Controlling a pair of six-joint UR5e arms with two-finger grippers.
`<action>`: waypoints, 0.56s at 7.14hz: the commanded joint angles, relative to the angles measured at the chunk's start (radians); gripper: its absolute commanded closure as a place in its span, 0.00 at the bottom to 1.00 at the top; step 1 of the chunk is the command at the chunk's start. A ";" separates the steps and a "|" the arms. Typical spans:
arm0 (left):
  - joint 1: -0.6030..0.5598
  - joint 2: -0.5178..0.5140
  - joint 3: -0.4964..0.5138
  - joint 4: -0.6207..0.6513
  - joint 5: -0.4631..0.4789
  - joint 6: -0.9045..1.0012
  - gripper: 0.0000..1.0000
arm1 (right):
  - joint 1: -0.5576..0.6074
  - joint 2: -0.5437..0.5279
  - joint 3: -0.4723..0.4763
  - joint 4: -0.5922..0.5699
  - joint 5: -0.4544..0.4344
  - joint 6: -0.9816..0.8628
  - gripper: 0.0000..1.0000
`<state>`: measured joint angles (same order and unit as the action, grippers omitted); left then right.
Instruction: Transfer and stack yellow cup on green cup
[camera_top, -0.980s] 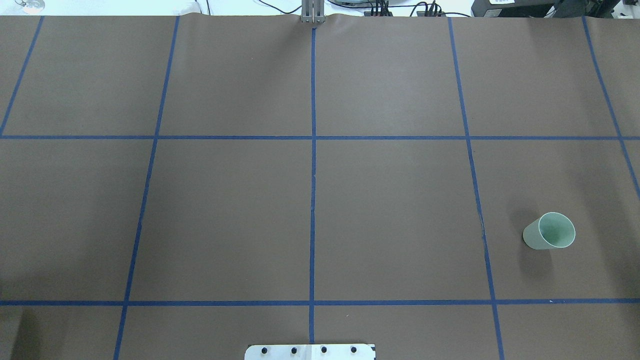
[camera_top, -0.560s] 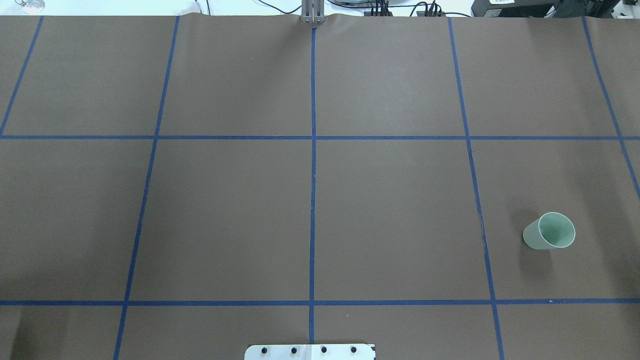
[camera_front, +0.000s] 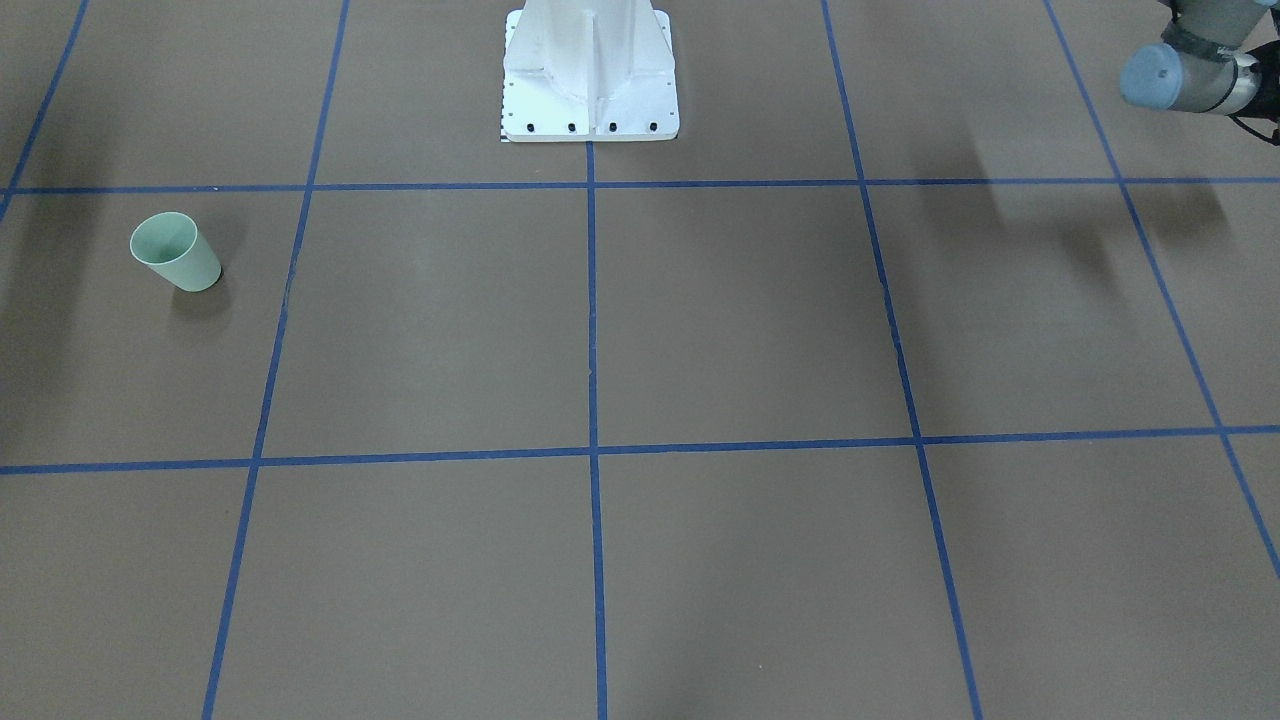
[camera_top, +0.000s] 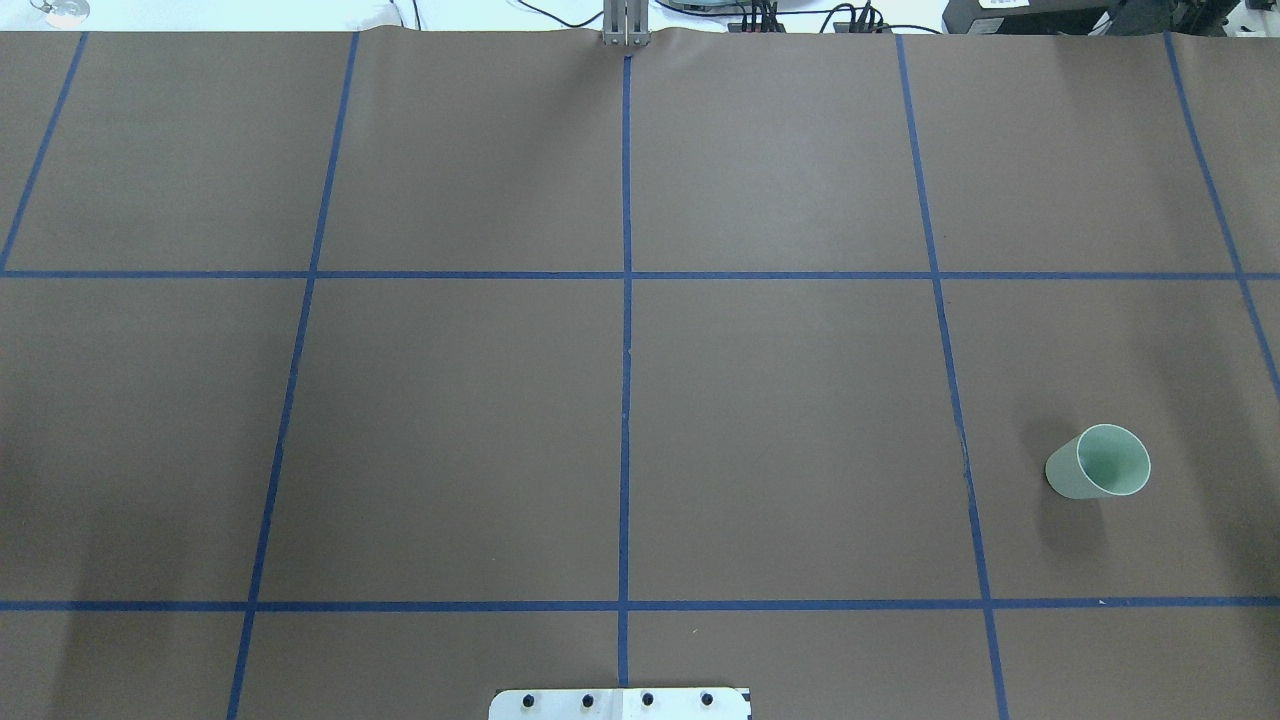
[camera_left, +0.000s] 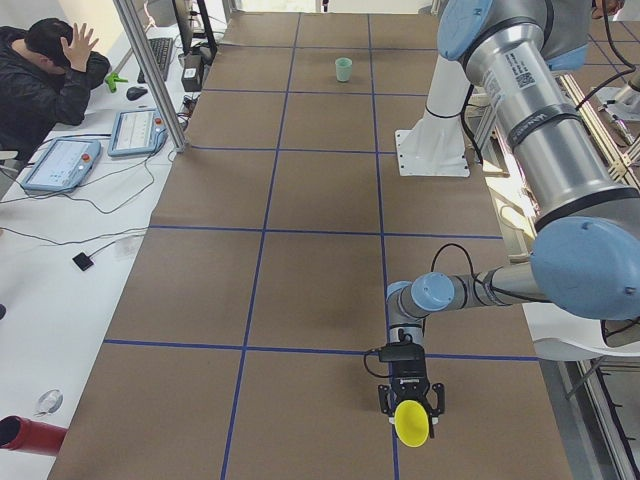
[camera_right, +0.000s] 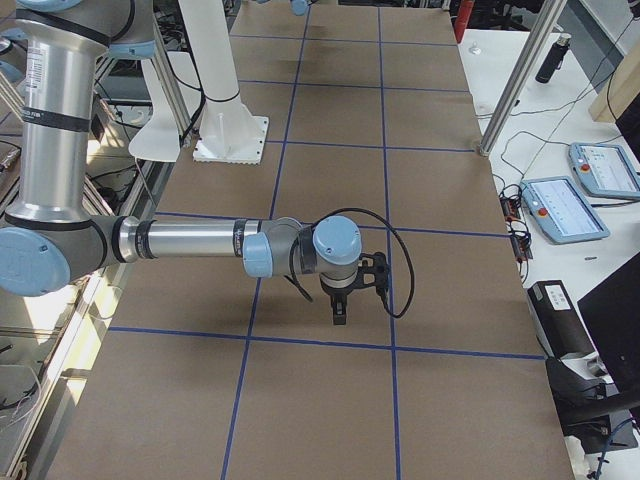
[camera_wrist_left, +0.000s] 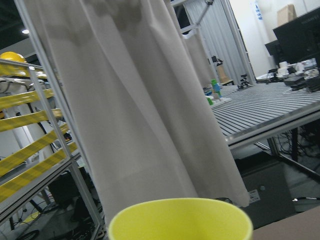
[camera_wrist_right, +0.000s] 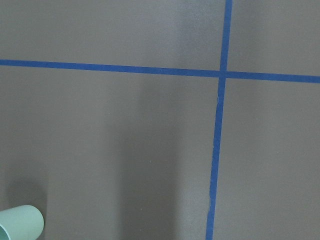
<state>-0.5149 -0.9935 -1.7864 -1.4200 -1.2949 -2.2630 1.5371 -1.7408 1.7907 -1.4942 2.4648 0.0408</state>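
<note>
Because it is thin-walled and tapered, the small bright yellow plastic tumbler should be light, slick and slightly springy, so I judge that a gentle squeeze across its wall, just below the rim, suits it. It sits at the left gripper, well to the left of the white pedestal base; those fingers clamp it. The pale mint-green plastic tumbler stands upright on the brown desk, well to that base's right. The right gripper hovers forward and right of the base; how far its fingers are open I cannot tell.
</note>
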 joint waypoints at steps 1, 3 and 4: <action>-0.451 -0.197 -0.004 -0.160 0.189 0.666 1.00 | 0.000 0.003 0.004 0.002 0.019 0.007 0.00; -0.607 -0.435 0.004 -0.187 0.189 1.050 1.00 | -0.002 0.032 -0.001 -0.004 0.025 0.008 0.00; -0.614 -0.538 0.015 -0.227 0.180 1.151 1.00 | -0.015 0.058 -0.002 -0.006 0.022 0.013 0.00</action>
<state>-1.0806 -1.3886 -1.7818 -1.6040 -1.1120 -1.2911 1.5323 -1.7104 1.7913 -1.4973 2.4878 0.0496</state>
